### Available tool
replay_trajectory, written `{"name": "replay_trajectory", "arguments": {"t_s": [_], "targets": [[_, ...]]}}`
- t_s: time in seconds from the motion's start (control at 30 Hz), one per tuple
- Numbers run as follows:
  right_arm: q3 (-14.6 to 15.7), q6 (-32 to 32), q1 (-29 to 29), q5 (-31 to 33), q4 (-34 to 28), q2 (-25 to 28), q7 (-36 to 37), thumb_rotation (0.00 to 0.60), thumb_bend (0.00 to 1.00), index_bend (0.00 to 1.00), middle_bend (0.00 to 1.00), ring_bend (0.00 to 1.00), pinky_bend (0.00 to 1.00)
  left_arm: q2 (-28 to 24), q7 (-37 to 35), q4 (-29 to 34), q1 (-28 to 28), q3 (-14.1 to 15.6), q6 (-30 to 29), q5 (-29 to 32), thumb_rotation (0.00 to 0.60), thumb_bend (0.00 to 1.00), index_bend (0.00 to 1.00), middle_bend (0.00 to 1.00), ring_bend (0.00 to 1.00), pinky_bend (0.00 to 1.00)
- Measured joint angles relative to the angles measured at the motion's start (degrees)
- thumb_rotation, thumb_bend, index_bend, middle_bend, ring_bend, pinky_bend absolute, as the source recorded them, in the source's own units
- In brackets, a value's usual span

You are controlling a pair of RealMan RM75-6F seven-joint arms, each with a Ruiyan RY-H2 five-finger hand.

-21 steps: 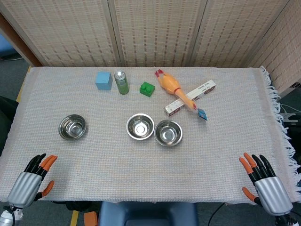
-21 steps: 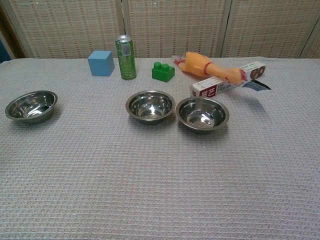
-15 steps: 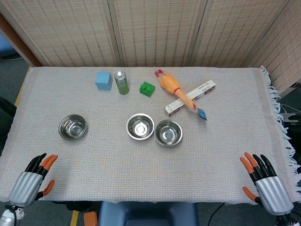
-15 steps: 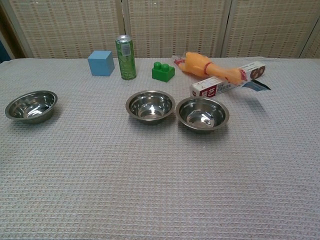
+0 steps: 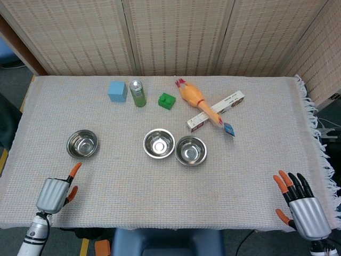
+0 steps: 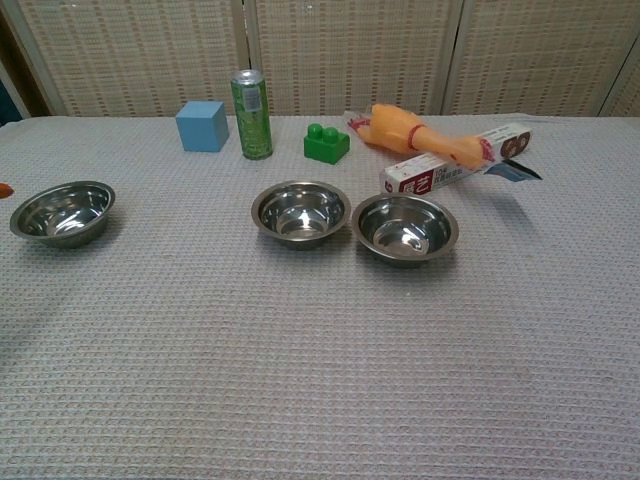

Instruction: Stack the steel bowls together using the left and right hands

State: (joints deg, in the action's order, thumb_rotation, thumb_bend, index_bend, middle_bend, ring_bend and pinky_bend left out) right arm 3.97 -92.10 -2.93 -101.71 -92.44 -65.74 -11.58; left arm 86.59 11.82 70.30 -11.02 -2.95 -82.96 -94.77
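Three steel bowls stand empty and apart from any hand on the grey woven cloth: a left bowl point(image 5: 82, 144) point(image 6: 62, 212), a middle bowl point(image 5: 159, 143) point(image 6: 300, 212) and a right bowl point(image 5: 191, 150) point(image 6: 404, 228); the middle and right bowls nearly touch. My left hand point(image 5: 55, 193) hovers at the near edge, just below the left bowl, turned edge-on and holding nothing; an orange fingertip point(image 6: 3, 189) shows at the chest view's left border. My right hand point(image 5: 301, 205) sits at the near right corner, fingers spread and empty, far from the bowls.
Along the back of the table stand a blue cube point(image 5: 117, 90), a green can point(image 5: 137, 93), a green brick point(image 5: 167, 101), a rubber chicken point(image 5: 196, 100) lying across a long box point(image 5: 216, 110). The table's fringed right edge point(image 5: 319, 144) is near the right hand.
My left hand has moved rightward and forward toward the left bowl and turned edge-on. My right hand has barely moved. The bowls have not moved.
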Motion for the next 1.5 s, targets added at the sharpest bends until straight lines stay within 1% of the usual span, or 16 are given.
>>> {"name": "replay_trajectory", "arguments": {"t_s": [0.07,0.23,0.47,0.6,0.73,0.87,0.93,1.0,1.07,1.2,1.33,1.43,1.5], "targets": [[-0.13,0.04,-0.02,0.29,0.04,-0.13,-0.19,0.6,0.13,0.0,0.0,0.0,0.0,2.5,0.58,-3.42,-1.39,-0.85,1.36,0.84,0.6,0.41,0.18,1.0,1.0,1.0],[-0.57,0.97,0.21,1.56,0.05,-0.36,-0.74,0.6,0.13,0.0,0.0,0.0,0.0,7.96,0.45,-11.64,-4.28,-3.02,2.88,2.67,0.6,0.4,0.23,1.0,1.0,1.0],[-1.01,2.59,0.67,3.22,-0.16,-0.86,-2.27,0.6,0.13,0.0,0.0,0.0,0.0,14.57,-4.09,-24.22,-7.81,-5.66,3.01,4.84,0.6,0.4,0.31,1.0,1.0,1.0],[-1.32,3.38,0.89,4.22,-0.2,-1.22,-3.03,0.6,0.13,0.0,0.0,0.0,0.0,17.7,-7.23,-31.13,-9.71,-6.25,4.65,6.14,0.6,0.4,0.35,1.0,1.0,1.0],[-1.61,4.1,1.1,5.32,-0.42,-1.38,-3.59,0.6,0.13,0.0,0.0,0.0,0.0,20.57,-9.96,-37.61,-11.54,-6.46,6.83,7.29,0.6,0.4,0.36,1.0,1.0,1.0],[-1.89,4.48,1.24,6.1,-0.64,-1.51,-4.23,0.6,0.13,0.0,0.0,0.0,0.0,23.39,-12.25,-43.65,-13.32,-6.59,8.85,8.41,0.6,0.4,0.43,1.0,1.0,1.0],[-1.94,4.6,1.28,6.33,-0.7,-1.52,-4.38,0.6,0.13,0.0,0.0,0.0,0.0,24.59,-13.26,-45.89,-13.96,-6.69,8.86,8.75,0.6,0.41,0.5,1.0,1.0,1.0],[-1.94,4.78,1.33,6.57,-0.77,-1.49,-4.43,0.6,0.13,0.0,0.0,0.0,0.0,25.98,-14.03,-48.42,-14.63,-6.92,8.01,9.07,0.6,0.46,0.62,1.0,1.0,1.0],[-1.94,4.85,1.37,6.71,-0.87,-1.37,-4.3,0.6,0.13,0.0,0.0,0.0,0.0,27.39,-14.59,-51.08,-15.33,-7.11,7.19,9.37,0.6,0.51,0.69,1.0,1.0,1.0],[-2.05,4.69,1.34,7.0,-1.02,-1.2,-4.12,0.6,0.13,0.0,0.0,0.0,0.0,29.94,-15.75,-55.66,-16.87,-7.39,6.97,10.07,0.6,0.58,0.75,1.0,1.0,1.0],[-2.09,4.61,1.31,7.12,-1.05,-1.15,-4.05,0.6,0.13,0.0,0.0,0.0,0.0,31.0,-16.5,-57.03,-17.68,-7.52,6.9,10.54,0.6,0.64,0.77,1.0,1.0,1.0],[-2.17,4.68,1.31,7.5,-1.04,-1.08,-3.95,0.6,0.13,0.0,0.0,0.0,0.0,31.43,-17.03,-58.11,-18.13,-7.53,6.23,10.67,0.6,0.65,0.77,1.0,1.0,1.0],[-2.13,4.88,1.39,7.6,-1.1,-1.01,-3.89,0.6,0.13,0.0,0.0,0.0,0.0,31.8,-17.9,-58.62,-18.58,-7.6,4.66,10.81,0.6,0.65,0.78,1.0,1.0,1.0]]}}
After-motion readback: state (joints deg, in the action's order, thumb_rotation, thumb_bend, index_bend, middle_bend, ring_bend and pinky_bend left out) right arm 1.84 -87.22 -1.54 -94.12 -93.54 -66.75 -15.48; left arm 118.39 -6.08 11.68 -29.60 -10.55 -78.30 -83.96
